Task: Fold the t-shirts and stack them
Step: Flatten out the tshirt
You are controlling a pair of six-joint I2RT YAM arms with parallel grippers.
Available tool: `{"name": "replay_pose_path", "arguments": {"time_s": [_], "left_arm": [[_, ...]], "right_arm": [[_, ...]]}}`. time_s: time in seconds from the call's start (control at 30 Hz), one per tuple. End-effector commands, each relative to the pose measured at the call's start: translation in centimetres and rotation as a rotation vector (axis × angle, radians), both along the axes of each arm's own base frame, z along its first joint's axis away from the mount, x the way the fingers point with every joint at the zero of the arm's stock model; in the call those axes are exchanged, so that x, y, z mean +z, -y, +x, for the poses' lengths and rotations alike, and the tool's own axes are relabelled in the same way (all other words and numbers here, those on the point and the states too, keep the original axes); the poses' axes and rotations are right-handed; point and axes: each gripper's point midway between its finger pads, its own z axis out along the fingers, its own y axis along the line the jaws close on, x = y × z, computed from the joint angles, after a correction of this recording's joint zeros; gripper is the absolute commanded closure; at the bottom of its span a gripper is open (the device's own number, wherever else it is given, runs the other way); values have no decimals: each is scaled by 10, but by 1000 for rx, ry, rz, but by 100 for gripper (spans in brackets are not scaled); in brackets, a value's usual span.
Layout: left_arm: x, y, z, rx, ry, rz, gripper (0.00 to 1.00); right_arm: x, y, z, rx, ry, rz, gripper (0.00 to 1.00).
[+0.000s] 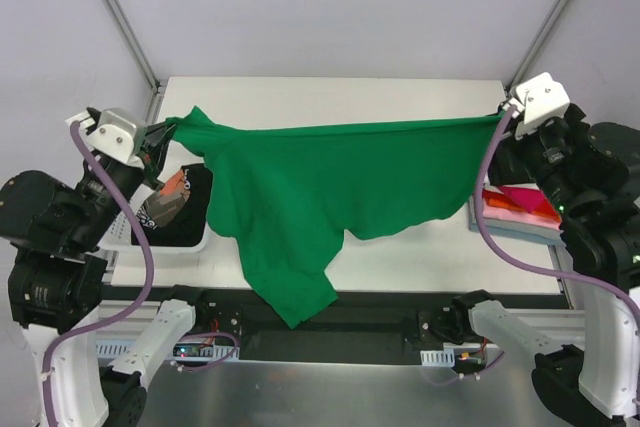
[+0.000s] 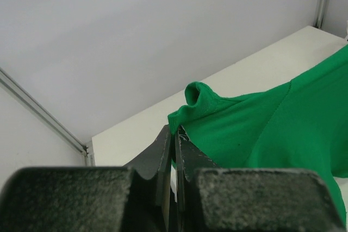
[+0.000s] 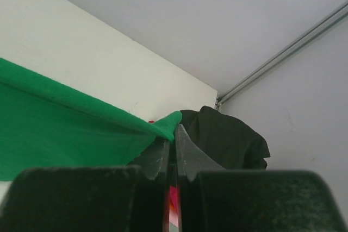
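Note:
A bright green t-shirt [image 1: 320, 187] is stretched in the air between both grippers, above the white table [image 1: 330, 97]. Its lower part sags and hangs over the table's near edge. My left gripper [image 1: 168, 133] is shut on the shirt's left corner; in the left wrist view the green t-shirt [image 2: 255, 129] bunches at the tips of the left gripper [image 2: 175, 132]. My right gripper [image 1: 506, 119] is shut on the right corner. In the right wrist view the green t-shirt [image 3: 70, 129] runs leftward from the tips of the right gripper [image 3: 173, 132].
A white basket [image 1: 180, 245] at the left holds a black t-shirt with orange and white print [image 1: 172, 202]. Folded pink and red t-shirts [image 1: 515, 205] lie at the table's right edge. Black cloth [image 3: 228, 134] shows behind the right gripper.

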Motion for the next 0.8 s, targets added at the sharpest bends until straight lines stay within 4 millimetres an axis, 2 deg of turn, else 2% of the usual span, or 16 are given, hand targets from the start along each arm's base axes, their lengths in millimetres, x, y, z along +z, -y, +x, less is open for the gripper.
{"name": "replay_pose_path", "arguments": {"time_s": [0.0,0.2,0.4,0.6,0.77], "left_arm": [[19,-9,15,59,89,15,100],[12,-4,39,52,65,25,100],[-2,5,79,33,34,29,100],[-27,11,119,28,-9,44,100],[-48,16,147,21,-49,52,100]], "right_arm": [[7,9,19,-76,40,-13,99],[-7,5,40,-85,-3,-40,99],[-16,2,61,-98,-31,-69,99],[-25,1,80,-118,-49,-109,99],[-39,-4,107,-128,-82,-144,99]]}}
